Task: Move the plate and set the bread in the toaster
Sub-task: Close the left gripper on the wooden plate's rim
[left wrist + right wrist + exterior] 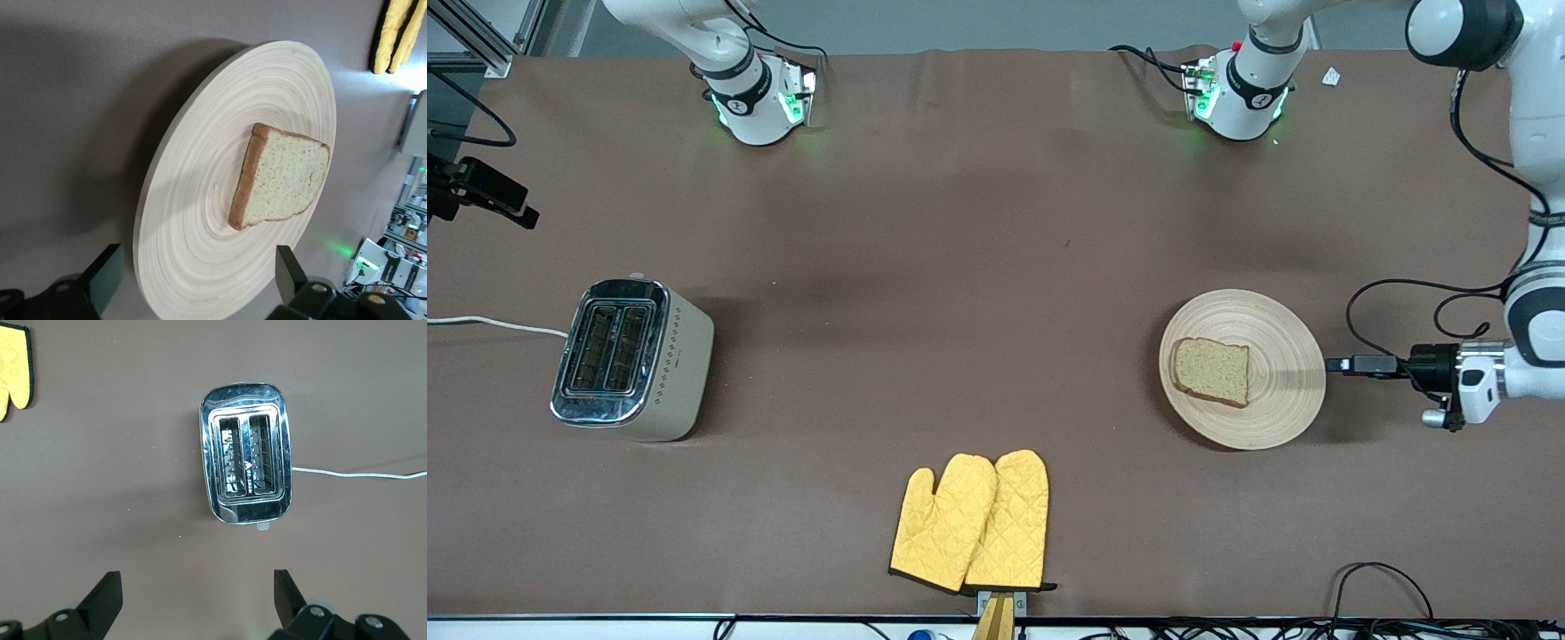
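The wooden plate [1272, 400] lies on the table toward the left arm's end, with the bread [1209, 371] flat on it. My left gripper [1332, 364] is low and tilted beside the plate, at the rim on the left arm's end. In the left wrist view it [198, 248] is open, with the plate's rim [173, 267] between the fingers and the bread [283, 177] farther in. The toaster [636, 360] stands toward the right arm's end, both slots empty. My right gripper [198, 577] is open and empty, high over the table beside the toaster [245, 460].
Two yellow oven mitts [974, 524] lie near the table's front edge, midway between toaster and plate. The toaster's white cord [489, 324] runs off the table's end. Black cables [1432, 293] loop near the left arm.
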Tool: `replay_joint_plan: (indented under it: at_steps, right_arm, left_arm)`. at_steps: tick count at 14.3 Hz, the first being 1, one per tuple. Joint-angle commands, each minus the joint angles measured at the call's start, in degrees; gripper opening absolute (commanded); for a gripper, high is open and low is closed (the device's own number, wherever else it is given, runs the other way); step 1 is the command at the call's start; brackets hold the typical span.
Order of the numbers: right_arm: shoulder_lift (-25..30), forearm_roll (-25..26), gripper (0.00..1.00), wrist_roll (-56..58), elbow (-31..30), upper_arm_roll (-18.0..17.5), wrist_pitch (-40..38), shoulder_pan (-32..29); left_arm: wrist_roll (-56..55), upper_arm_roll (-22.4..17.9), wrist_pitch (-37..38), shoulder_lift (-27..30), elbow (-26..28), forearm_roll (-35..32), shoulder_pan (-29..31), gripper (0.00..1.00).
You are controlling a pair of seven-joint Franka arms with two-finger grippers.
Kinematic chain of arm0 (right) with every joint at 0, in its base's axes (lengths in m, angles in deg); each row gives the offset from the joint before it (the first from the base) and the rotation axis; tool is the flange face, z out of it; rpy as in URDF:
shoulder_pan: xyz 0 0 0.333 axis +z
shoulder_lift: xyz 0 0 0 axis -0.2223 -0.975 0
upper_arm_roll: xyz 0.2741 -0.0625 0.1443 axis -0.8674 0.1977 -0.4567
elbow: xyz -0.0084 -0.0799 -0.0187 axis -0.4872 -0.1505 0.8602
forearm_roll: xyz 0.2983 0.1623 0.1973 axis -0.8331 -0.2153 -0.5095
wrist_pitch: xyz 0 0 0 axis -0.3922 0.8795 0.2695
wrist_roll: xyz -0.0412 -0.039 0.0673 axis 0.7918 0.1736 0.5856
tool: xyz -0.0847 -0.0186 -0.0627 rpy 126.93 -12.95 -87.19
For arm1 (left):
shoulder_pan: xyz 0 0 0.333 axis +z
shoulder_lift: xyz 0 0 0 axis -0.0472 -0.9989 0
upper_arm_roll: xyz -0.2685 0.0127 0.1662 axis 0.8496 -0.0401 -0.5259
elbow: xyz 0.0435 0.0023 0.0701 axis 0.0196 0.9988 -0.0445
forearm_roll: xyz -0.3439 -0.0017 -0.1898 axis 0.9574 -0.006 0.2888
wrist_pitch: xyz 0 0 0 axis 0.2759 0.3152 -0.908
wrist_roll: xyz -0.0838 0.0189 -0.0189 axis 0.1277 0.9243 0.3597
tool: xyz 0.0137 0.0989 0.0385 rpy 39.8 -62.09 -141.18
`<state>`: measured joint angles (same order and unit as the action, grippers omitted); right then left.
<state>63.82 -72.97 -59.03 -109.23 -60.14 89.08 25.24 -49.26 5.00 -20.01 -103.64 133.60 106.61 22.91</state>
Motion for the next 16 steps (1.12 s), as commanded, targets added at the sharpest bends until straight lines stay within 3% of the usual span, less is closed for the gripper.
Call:
replay_joint_plan:
  at_steps: [1,4,5,7,9,10,11,16]
  right_arm:
    - [0.6,1.4,1.00,-1.2,-0.3,-0.1,-0.4,0.5]
    - [0.6,1.3,1.00,-1.2,-0.3,-0.1,-0.4,0.5]
    - [0.6,1.3,1.00,-1.2,-0.3,-0.1,-0.4,0.5]
    - [0.6,1.3,1.00,-0.8,-0.3,-0.1,-0.4,0.5]
    - [0.6,1.3,1.00,-0.6,-0.3,-0.1,-0.5,0.3]
    - [0.6,1.3,1.00,-0.6,-0.3,-0.1,-0.5,0.3]
    - [0.5,1.3,1.00,-0.4,-0.2,-0.1,-0.3,0.4]
    - [0.5,1.4,1.00,-0.2,0.1,-0.1,0.0,1.0]
  left_arm:
    - [3.2,0.4,-0.3,-2.7,-1.7,2.0,0.7,1.00]
    - [4.7,0.5,-0.8,-4.5,-1.8,2.6,0.8,1.00]
    - [4.9,0.4,-0.8,-4.5,-1.7,3.5,0.8,0.94]
    - [7.3,0.4,-0.8,-4.4,-1.7,4.0,0.7,0.41]
    - [8.4,0.4,-0.8,-4.8,-1.6,5.5,0.8,0.22]
    - [10.0,0.4,-0.8,-5.1,-1.6,5.9,1.0,0.05]
    - [11.5,0.4,-0.8,-5.2,-1.6,6.1,0.9,0.00]
    - [17.2,0.8,-0.6,-6.3,-1.7,7.7,0.5,0.00]
